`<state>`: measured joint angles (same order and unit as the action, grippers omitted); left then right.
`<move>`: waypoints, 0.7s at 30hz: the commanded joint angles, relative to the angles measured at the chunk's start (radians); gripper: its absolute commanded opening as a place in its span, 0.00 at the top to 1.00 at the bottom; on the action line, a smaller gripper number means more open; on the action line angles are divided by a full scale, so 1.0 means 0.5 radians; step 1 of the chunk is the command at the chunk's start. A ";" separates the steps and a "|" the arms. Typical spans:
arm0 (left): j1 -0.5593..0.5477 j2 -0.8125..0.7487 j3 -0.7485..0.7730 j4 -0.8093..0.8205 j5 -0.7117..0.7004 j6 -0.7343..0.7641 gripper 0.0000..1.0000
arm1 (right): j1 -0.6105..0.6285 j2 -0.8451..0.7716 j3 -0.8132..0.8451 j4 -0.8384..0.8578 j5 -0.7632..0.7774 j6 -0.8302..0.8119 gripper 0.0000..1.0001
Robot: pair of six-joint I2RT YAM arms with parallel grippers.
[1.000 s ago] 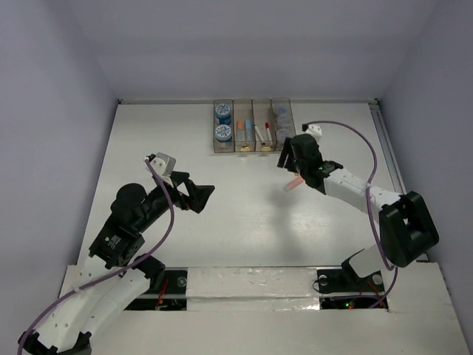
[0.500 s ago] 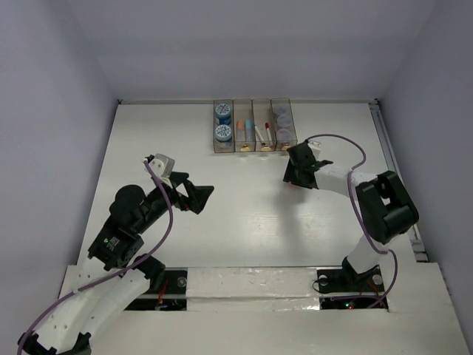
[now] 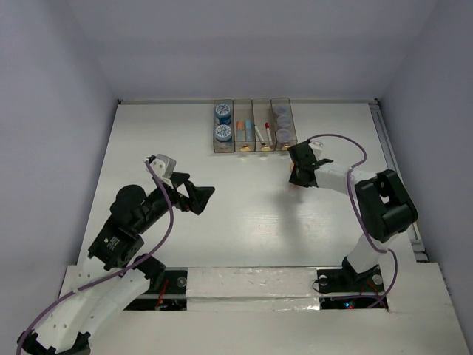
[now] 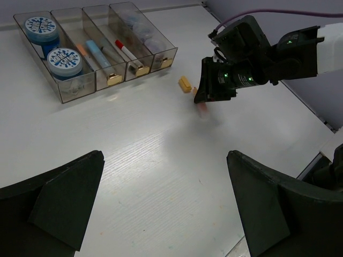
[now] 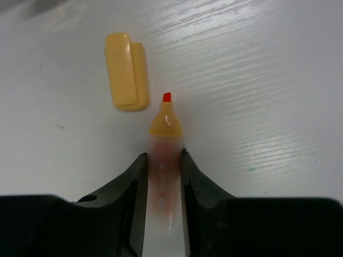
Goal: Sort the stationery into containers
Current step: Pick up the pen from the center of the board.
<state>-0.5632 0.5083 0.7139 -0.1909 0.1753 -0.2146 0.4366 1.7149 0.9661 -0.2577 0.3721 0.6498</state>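
Highlighter (image 5: pixel 163 160) sits clamped between right jaws, tip protruding toward loose cap (image 5: pixel 126 71).

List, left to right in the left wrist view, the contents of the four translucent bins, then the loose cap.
Round blue-topped rolls → orange and light-blue sticks → white red-capped marker → greyish-purple translucent round pieces → yellow cap.

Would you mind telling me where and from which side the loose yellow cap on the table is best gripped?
Probably across its short width at mid-length, coming straight down: the yellow cap lies flat on the table with both long sides clear. The right end effector is shut on the highlighter, so the open left end effector looks freer.
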 commanded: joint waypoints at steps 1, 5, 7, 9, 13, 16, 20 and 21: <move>-0.012 0.005 0.011 0.084 0.014 0.030 0.01 | -0.005 -0.049 -0.030 -0.101 -0.008 0.026 0.75; -0.012 0.014 0.017 0.084 0.018 0.027 0.01 | -0.005 -0.141 -0.058 -0.138 -0.054 -0.002 0.81; -0.012 0.023 0.020 0.093 0.033 0.018 0.01 | -0.005 -0.226 -0.067 -0.153 -0.106 -0.029 0.82; -0.012 0.048 0.011 0.106 0.070 0.006 0.01 | -0.005 -0.309 -0.097 -0.163 -0.182 -0.051 0.84; -0.012 0.103 0.005 0.136 0.134 -0.043 0.01 | 0.062 -0.573 -0.153 -0.074 -0.317 -0.066 0.85; -0.012 0.183 0.011 0.179 0.281 -0.065 0.01 | 0.200 -0.724 -0.138 0.149 -0.431 -0.051 0.84; 0.046 0.314 0.011 0.210 0.383 -0.092 0.01 | 0.473 -0.709 0.019 0.423 -0.407 -0.072 0.84; 0.047 0.333 0.011 0.210 0.386 -0.095 0.01 | 0.571 -0.693 0.052 0.481 -0.410 -0.085 0.84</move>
<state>-0.5529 0.6472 0.7139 -0.1478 0.3103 -0.2451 0.6319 1.3571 0.9226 -0.1928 0.1974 0.6304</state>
